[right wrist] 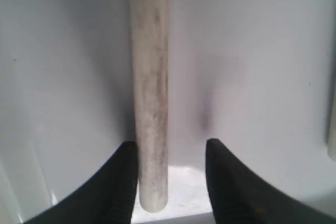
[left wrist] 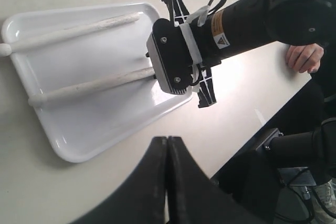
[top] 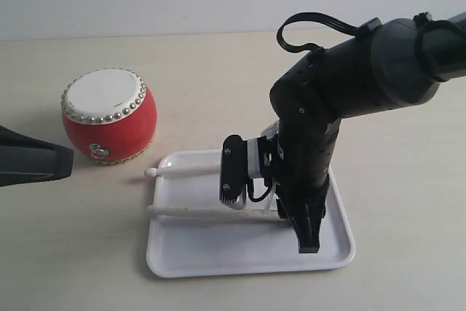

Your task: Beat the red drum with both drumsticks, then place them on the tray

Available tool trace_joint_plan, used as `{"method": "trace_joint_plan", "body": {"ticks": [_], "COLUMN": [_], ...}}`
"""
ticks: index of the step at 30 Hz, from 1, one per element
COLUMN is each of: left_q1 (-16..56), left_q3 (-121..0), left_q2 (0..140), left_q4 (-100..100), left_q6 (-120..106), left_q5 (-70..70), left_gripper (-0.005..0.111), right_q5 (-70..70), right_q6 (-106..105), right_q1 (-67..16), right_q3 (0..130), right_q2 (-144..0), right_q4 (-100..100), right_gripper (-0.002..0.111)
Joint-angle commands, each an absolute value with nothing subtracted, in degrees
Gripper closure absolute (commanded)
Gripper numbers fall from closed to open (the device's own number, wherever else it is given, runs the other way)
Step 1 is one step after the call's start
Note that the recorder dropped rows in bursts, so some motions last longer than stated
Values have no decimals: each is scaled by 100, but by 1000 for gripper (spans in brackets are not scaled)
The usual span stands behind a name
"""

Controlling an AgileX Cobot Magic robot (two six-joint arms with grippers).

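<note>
The red drum [top: 109, 118] stands on the table, left of the white tray [top: 247, 256]. Both drumsticks lie flat on the tray, one along its far side [top: 186, 170] and one nearer [top: 196, 212]. My right gripper [top: 287, 205] points down onto the nearer stick's butt end. It is open: the stick [right wrist: 149, 77] rests on the tray [right wrist: 252, 77] against one finger [right wrist: 123, 182], with a clear gap to the other. My left gripper [top: 69, 162] hangs at the left edge, away from the tray, shut and empty [left wrist: 168, 140].
The right arm [top: 364, 71] and its wrist camera [left wrist: 170, 59] hang over the tray's right half. The tabletop [top: 218, 71] is bare tan. In the left wrist view a person's hand [left wrist: 304, 56] rests past the table's edge.
</note>
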State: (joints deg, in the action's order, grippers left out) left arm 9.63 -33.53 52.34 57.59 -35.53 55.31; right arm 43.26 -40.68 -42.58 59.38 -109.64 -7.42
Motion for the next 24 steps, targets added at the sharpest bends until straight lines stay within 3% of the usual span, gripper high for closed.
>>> {"method": "trace_joint_plan", "body": {"ticks": [1, 9, 15, 16, 24], "left_q1": [961, 961, 961, 961, 961], "left_q3": [-3348, -3348, -3348, -3348, -3348], "left_q2": [5196, 5196, 5032, 4987, 4410], "left_q4": [5748, 5324, 5056, 5004, 4976], "left_q6": [-3599, -3599, -3599, -3599, -3599], "left_q5": [5566, 5513, 5099, 4998, 4156], "left_gripper": [107, 107, 107, 107, 107], "right_q5": [4270, 4270, 4304, 4304, 3646], "right_q6": [-3852, -2782, -2372, -2372, -2386], "right_q1": [-4269, -4269, -4269, -4257, -3632], "right_q3": [5924, 5924, 5924, 5924, 5924], "right_q2": [-10867, -10128, -9299, -9144, -7846], "right_q4": [-794, -732, -409, -388, 156], "right_gripper": [63, 70, 106, 108, 108]}}
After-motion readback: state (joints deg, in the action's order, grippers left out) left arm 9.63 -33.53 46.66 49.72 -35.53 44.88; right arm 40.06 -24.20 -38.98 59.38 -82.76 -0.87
